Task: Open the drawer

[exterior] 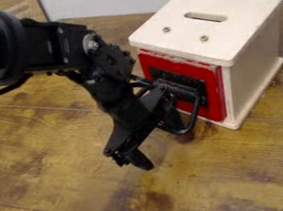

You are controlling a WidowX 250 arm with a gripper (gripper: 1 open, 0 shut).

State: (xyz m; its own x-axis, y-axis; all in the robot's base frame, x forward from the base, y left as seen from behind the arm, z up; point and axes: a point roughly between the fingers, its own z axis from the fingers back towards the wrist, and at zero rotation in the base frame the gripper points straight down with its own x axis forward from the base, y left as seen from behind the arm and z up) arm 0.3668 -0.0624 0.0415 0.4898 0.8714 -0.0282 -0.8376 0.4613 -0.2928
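The drawer (163, 66) is a red front with a dark recessed centre, set in the left face of a cream wooden cube (235, 37) at the upper right. Its black loop handle (193, 102) sticks out toward the table's front. My black gripper (153, 126) sits right against the handle, on its left. Its fingers are spread: one points down to the table (138, 160), the other reaches up beside the loop. The jaws look open, and I cannot tell whether a finger is hooked inside the loop. The drawer front looks slightly out from the cube.
The cube stands on a worn wooden table (65, 201). A slot and two small screws mark the cube's top panel (204, 16). My arm (40, 48) comes in from the upper left over the table.
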